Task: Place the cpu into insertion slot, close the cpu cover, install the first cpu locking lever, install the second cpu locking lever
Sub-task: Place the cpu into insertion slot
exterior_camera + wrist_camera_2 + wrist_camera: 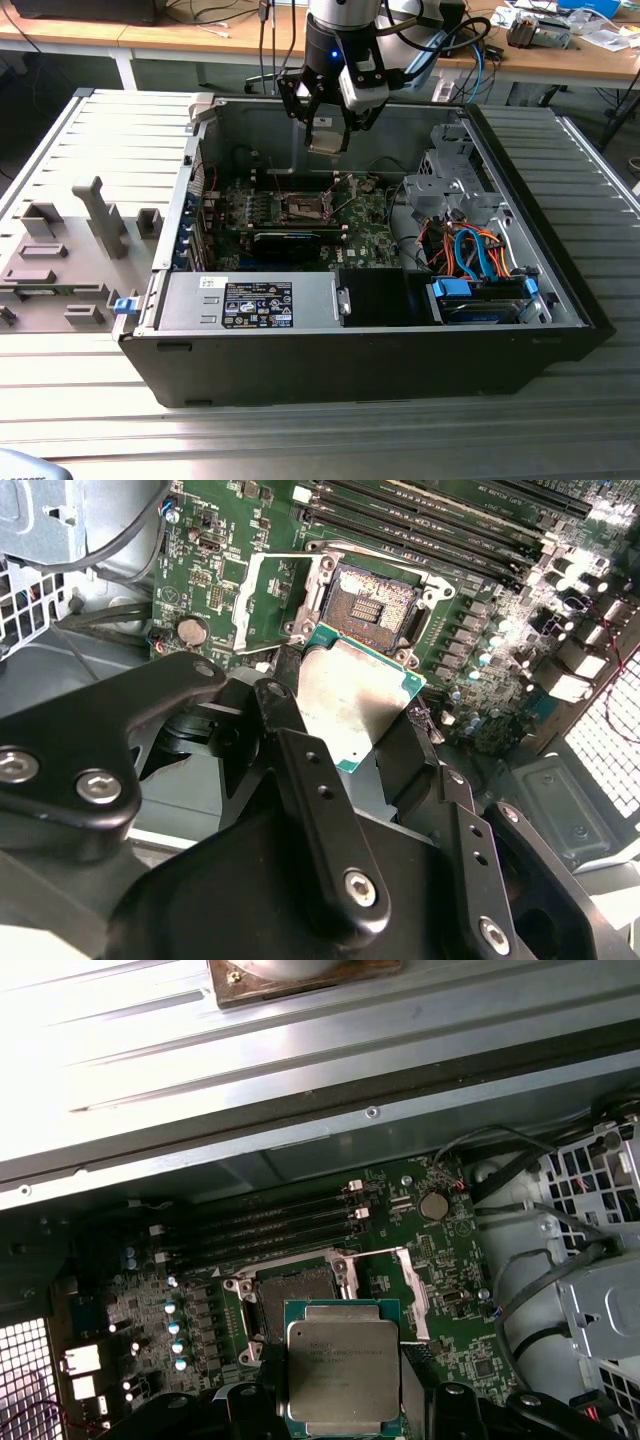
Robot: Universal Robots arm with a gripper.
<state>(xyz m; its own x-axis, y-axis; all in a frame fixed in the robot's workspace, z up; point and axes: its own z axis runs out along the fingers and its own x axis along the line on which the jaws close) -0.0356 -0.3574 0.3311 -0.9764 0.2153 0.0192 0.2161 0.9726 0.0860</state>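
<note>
One arm (345, 20) hangs over the open computer case (400, 360) in the exterior view, its gripper (328, 138) pinching the cpu (326, 142) high above the motherboard (365, 235) and well apart from the empty socket (303, 207)

In the second wrist view the jaws clamp the cpu (350, 705) by two opposite edges, silvery top showing, with the bare socket (375, 605) just beyond it

In the first wrist view the held cpu (343, 1365) hovers beside the socket (295, 1295), with the memory slots (260, 1225) farther off
</note>
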